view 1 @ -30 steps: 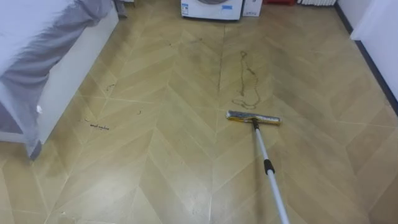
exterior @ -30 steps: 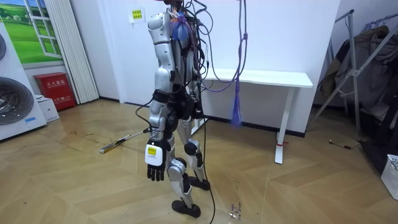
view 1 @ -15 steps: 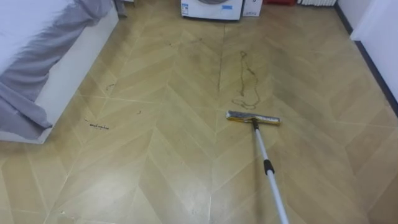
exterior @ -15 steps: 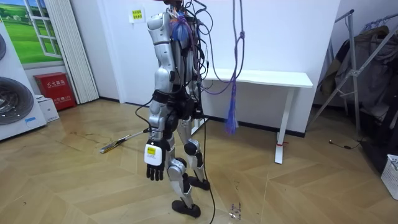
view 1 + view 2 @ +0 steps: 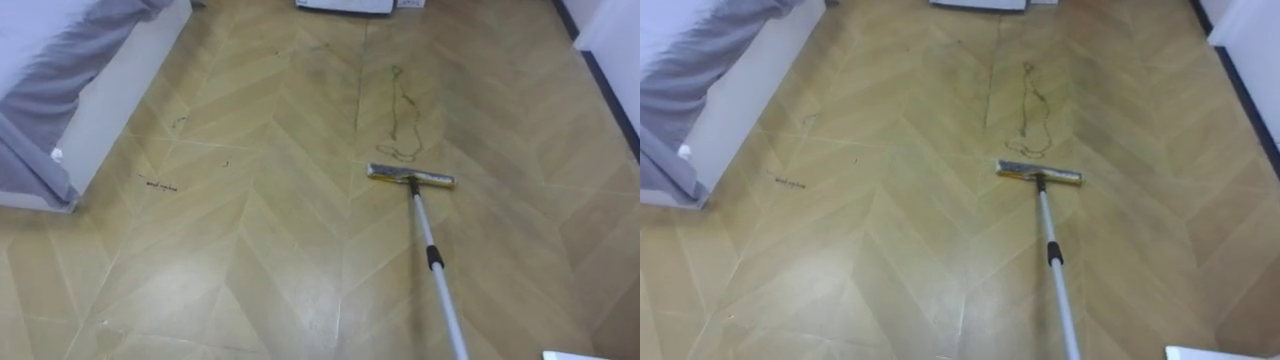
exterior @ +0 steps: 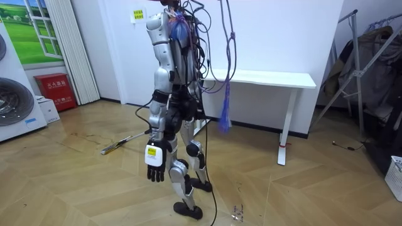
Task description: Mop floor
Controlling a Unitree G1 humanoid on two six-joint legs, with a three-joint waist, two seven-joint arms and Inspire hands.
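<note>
- Left eye view: the mop (image 5: 411,178) rests with its flat head on the herringbone wood floor (image 5: 250,260), ahead of the robot and a little to its right. The head lies crosswise, just below a thin looping scribble of dirt (image 5: 400,115).
- Its pole (image 5: 428,240) is pale, with a black collar (image 5: 434,257) partway along. It slants back from the head to the bottom edge on the robot's right.
- The right hand (image 5: 1220,352) is not in view. Whether it grips the pole I cannot tell.
- The left hand (image 6: 155,167) hangs beside the thigh in the room view, dark fingers loose and pointing down, holding nothing.
- A bed (image 5: 110,90) with a grey cover (image 5: 40,110) stands at the robot's left, and small dark marks (image 5: 158,184) lie on the floor near its corner.
- In the room view the robot stands upright, facing the room view's left, where a washing machine (image 6: 12,103) and a red box (image 6: 55,91) stand. The mop's head is on the floor in front of it.
- Behind the robot a white table (image 6: 270,78) stands against the wall, and a metal rack (image 6: 361,63) stands at the room view's right.
</note>
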